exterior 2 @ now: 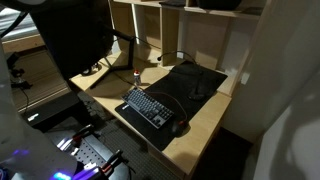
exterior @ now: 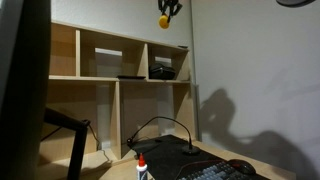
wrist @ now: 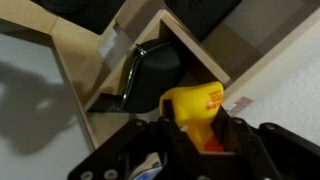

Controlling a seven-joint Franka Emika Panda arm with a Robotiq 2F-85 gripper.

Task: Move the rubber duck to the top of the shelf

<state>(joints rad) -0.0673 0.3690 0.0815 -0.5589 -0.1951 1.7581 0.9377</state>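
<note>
Wrist view, looking down past the gripper (wrist: 200,145), whose dark fingers fill the bottom edge of the frame; between them sits the rubber duck (wrist: 193,105), bright yellow, pinched on both sides, so the jaws are closed around it. Behind the duck, across the upper half of the frame, the pale plywood of the shelf (wrist: 72,75) runs at a slant; a dark rounded object (wrist: 155,72) sits inside one open cubby (what it is cannot be told).

In an exterior view the gripper (exterior: 166,12) hangs at the top centre of the frame; the duck (exterior: 164,22) shows as a small yellow blob just beneath it, in the air above the right end of the shelf (exterior: 64,52) and clear of its top board (exterior: 115,35). Whether it is directly over the board or in front of it cannot be told. The height probably serves to clear the board's front edge. At the bottom of that frame a white bottle with a red cap (exterior: 141,168) stands on the desk (exterior: 255,165); a keyboard (exterior: 215,172) lies at lower right, both well apart from the duck.

The carry has only just begun; the set-down is not yet made. The next move likely calls for centring the duck over the flat board, lowering until it rests, then letting go; a small rounded toy released near an edge could tip or roll off.
</note>
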